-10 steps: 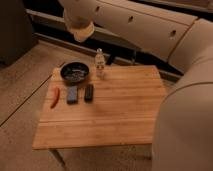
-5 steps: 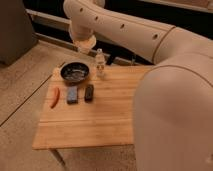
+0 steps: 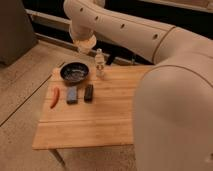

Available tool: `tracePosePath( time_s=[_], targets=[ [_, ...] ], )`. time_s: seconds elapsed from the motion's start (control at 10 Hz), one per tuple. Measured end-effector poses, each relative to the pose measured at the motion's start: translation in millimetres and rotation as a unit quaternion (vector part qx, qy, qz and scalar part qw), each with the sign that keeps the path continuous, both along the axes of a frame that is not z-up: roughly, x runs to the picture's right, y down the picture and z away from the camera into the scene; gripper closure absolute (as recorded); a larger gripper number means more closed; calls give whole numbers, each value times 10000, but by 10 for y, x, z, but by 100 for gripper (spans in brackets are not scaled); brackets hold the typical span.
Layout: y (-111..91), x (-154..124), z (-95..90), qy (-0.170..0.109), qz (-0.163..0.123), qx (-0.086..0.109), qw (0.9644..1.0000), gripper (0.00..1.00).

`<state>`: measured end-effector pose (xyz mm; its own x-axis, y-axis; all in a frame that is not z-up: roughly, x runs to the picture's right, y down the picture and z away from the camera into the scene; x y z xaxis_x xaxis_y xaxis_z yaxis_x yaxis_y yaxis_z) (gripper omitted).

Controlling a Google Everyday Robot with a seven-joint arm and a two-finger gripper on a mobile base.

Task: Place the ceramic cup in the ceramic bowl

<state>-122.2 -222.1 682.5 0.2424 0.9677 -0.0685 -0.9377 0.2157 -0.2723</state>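
Note:
The ceramic bowl (image 3: 75, 73), black with a speckled inside, sits at the back left of the wooden table (image 3: 105, 117). My gripper (image 3: 85, 48) is at the end of the big white arm, well above and behind the bowl's far rim, left of the bottle. A pale rounded form sits at the arm's tip. I cannot tell whether it is the ceramic cup. No cup stands on the table.
A slim clear bottle (image 3: 100, 63) stands right of the bowl. In front of the bowl lie a blue block (image 3: 72, 94), a dark block (image 3: 89, 92) and a red-orange pepper-like thing (image 3: 54, 97). The arm fills the right side of the view.
The arm's tip has come lower and closer to the bowl. The arm now covers more of the right side. The things on the table have not moved.

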Motion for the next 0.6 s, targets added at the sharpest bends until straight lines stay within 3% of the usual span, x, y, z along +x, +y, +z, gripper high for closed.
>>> tracePosePath(
  time_s=[0.3,0.6],
  targets=[
    [-115,-282,216,-216,-303,-50,9993,100],
    [-22,-527,547,-428,-676,-354,9962,100]
  ],
)
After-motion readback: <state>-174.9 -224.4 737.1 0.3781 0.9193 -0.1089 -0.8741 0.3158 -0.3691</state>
